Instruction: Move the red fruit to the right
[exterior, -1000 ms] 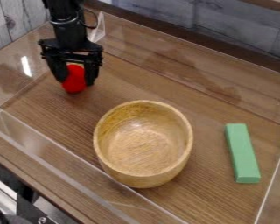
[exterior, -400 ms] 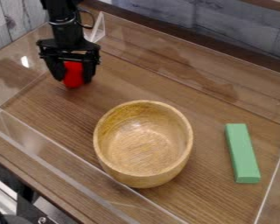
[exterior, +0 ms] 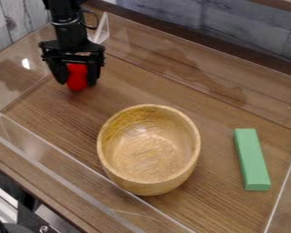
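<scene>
The red fruit [exterior: 76, 77] is held just above the wooden table at the upper left, small and glossy. My gripper [exterior: 74, 73] points straight down over it, with its black fingers standing on either side of the fruit. The jaws are closed and no gap shows on either side, so the fruit is clamped. The fruit's upper part is hidden behind the gripper body.
A wooden bowl [exterior: 149, 177] stands in the middle of the table. A green rectangular block [exterior: 250, 157] lies at the right. Clear plastic walls [exterior: 63, 164] ring the table along the front, left and right edges.
The gripper has closed on the fruit and lifted it slightly; since the half-second frame nothing has moved.
</scene>
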Tool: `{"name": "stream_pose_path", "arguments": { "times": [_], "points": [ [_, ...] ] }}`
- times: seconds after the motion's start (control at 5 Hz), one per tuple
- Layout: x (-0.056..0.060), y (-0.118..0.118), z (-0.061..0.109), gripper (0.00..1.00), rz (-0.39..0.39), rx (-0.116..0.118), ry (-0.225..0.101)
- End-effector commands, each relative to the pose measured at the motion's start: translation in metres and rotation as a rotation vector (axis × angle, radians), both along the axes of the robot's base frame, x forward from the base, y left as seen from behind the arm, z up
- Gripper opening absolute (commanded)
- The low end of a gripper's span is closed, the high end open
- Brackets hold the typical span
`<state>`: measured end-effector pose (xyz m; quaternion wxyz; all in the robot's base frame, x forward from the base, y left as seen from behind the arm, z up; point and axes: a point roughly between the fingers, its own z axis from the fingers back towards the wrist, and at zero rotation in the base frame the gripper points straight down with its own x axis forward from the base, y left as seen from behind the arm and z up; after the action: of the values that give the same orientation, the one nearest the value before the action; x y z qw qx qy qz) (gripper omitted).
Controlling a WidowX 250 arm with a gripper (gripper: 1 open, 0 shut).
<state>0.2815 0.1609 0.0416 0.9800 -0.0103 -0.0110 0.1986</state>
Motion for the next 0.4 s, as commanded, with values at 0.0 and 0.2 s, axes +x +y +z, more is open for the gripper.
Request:
{"name": "stream_pose_path", "arguments": {
  "times": [0.0, 0.2],
  "points": [
    [0.0078, 0.0088, 0.0151, 1.00, 0.031, 0.020, -0.049],
    [0.0078, 0.0073, 0.0147, 1.00, 0.037, 0.012, -0.045]
  ]
}}
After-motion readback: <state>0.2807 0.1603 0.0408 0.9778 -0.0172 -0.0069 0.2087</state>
